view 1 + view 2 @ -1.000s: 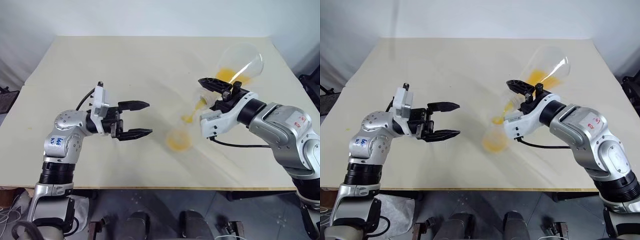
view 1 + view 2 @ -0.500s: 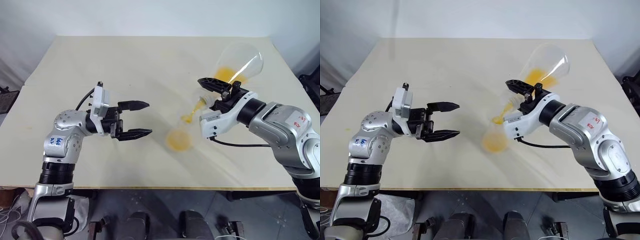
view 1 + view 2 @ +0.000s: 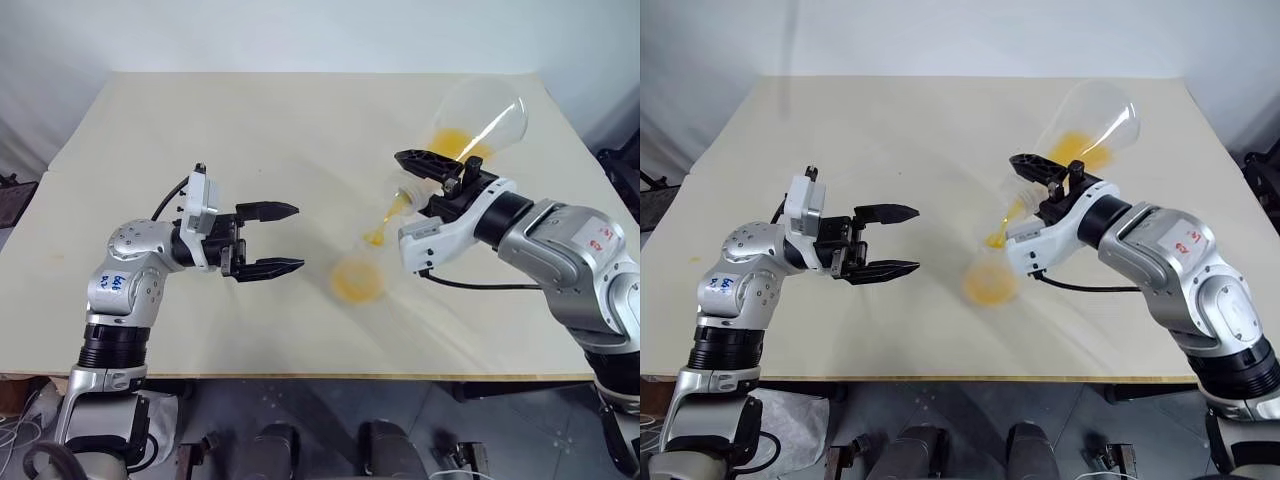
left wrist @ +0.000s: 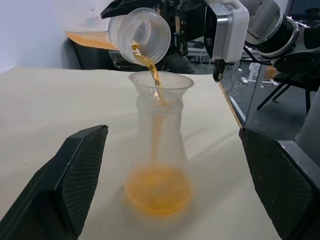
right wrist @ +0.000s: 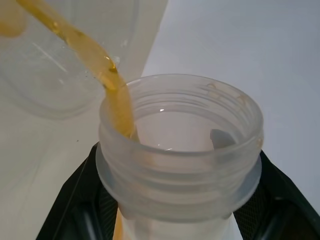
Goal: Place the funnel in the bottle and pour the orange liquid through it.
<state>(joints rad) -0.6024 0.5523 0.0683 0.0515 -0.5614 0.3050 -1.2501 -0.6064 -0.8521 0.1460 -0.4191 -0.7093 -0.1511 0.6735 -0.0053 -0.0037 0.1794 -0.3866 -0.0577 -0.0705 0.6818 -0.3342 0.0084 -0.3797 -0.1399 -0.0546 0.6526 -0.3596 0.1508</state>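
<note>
The clear bottle (image 4: 159, 150) stands upright on the table with the clear funnel (image 4: 161, 86) seated in its neck. My right gripper (image 3: 412, 180) is shut on the neck of a clear conical flask (image 3: 482, 115), tipped mouth-down above the funnel. A thin stream of orange liquid (image 4: 154, 75) runs from the flask's mouth (image 4: 140, 35) into the funnel. More orange liquid pools in the bottle's base (image 4: 158, 190), and some stays inside the flask (image 3: 455, 145). My left gripper (image 3: 292, 238) hovers open to the left of the bottle, pointing at it without touching.
The pale table (image 3: 200, 130) spreads wide to the left of and behind the bottle. Its front edge (image 3: 300, 376) is crossed by both arms. Its right edge (image 4: 227, 100) lies a short way past the bottle, with dark clutter beyond.
The flask's raised base has tipped slightly higher while the orange stream keeps running into the funnel. My left gripper has stayed still and open.
</note>
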